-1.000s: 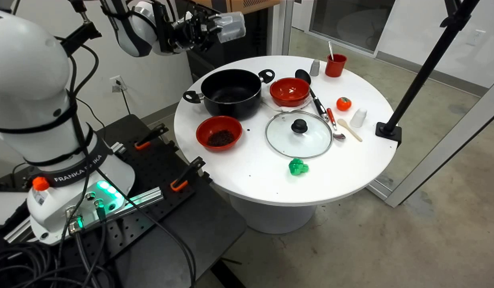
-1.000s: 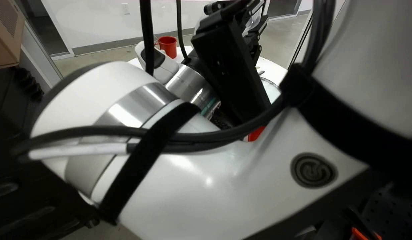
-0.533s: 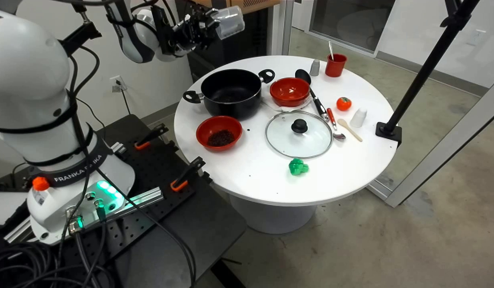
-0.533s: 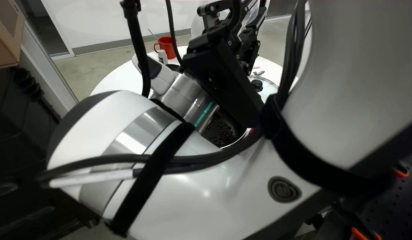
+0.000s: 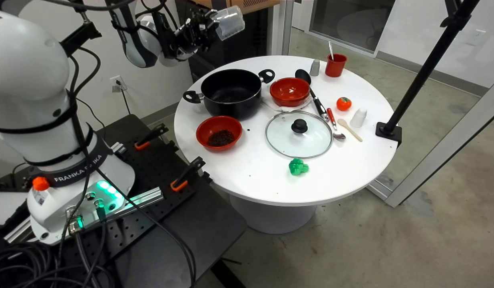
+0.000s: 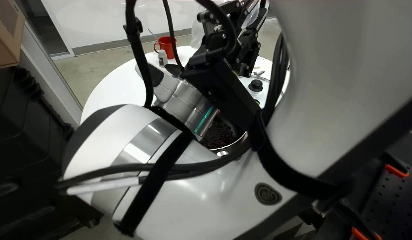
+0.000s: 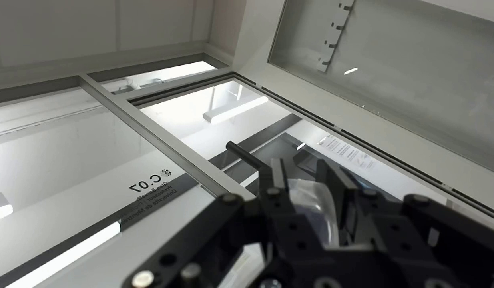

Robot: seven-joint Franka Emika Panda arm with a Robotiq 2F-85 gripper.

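My gripper (image 5: 211,27) is up in the air, left of and above the far side of the round white table (image 5: 255,180). It is shut on a clear plastic cup (image 5: 231,23), which is tilted with its wide end pointing right and a little up in that exterior view. In the wrist view the clear cup (image 7: 313,208) shows between the two finger pads, and the background is wall and glass. Below and to the right stands a black pot (image 5: 233,107). Dark beans (image 6: 222,135) lie in it. A red bowl (image 5: 205,142) near the pot also holds dark beans.
The glass lid (image 5: 285,142), green toy broccoli (image 5: 298,167), stacked red bowls (image 5: 290,92), a tomato (image 5: 343,104), a ladle (image 5: 303,76) and a red mug (image 5: 335,66) are on the table. A black pole (image 5: 431,68) rises at its edge.
The arm's wrist section has sunk and shifted slightly right in an exterior view. The cup's wide end has tipped up a little, still gripped. Tabletop things have not moved.
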